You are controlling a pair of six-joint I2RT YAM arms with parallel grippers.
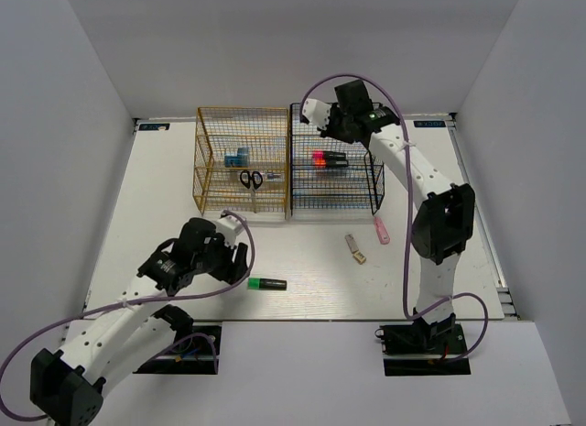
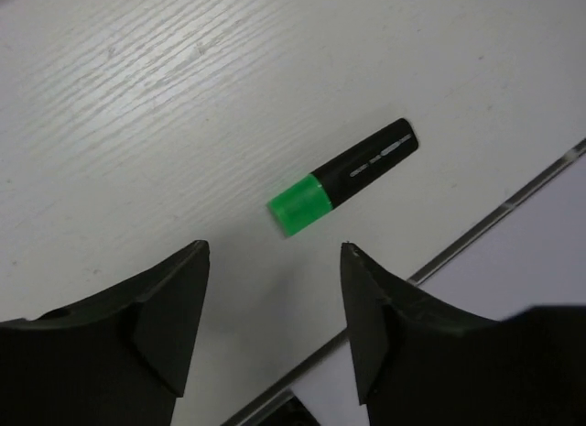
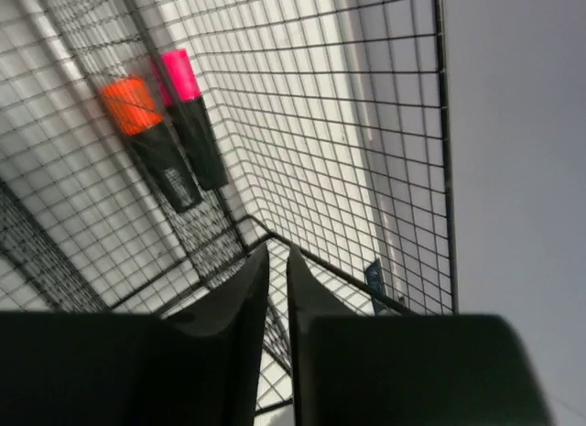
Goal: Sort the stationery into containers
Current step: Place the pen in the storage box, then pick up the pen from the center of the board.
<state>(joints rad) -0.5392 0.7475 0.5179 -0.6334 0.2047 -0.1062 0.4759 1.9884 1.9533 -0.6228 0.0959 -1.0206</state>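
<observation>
A green-ended black highlighter (image 1: 267, 284) lies on the table near the front edge; in the left wrist view it (image 2: 343, 179) lies just ahead of my open, empty left gripper (image 2: 275, 247), which hovers left of it (image 1: 240, 261). My right gripper (image 1: 311, 112) is shut and empty above the back of the black rack (image 1: 377, 183), its fingertips together (image 3: 277, 247). Orange (image 3: 146, 137) and pink (image 3: 192, 114) highlighters lie in that rack (image 1: 328, 158). The golden-yellow rack (image 1: 243, 109) holds black-handled scissors (image 1: 251, 179) and a blue tub (image 1: 238, 157).
A beige piece (image 1: 355, 247) and a pink piece (image 1: 382, 229) lie on the table in front of the black rack. White walls enclose the table on three sides. The table's front edge strip (image 2: 494, 211) runs close in front of the green highlighter.
</observation>
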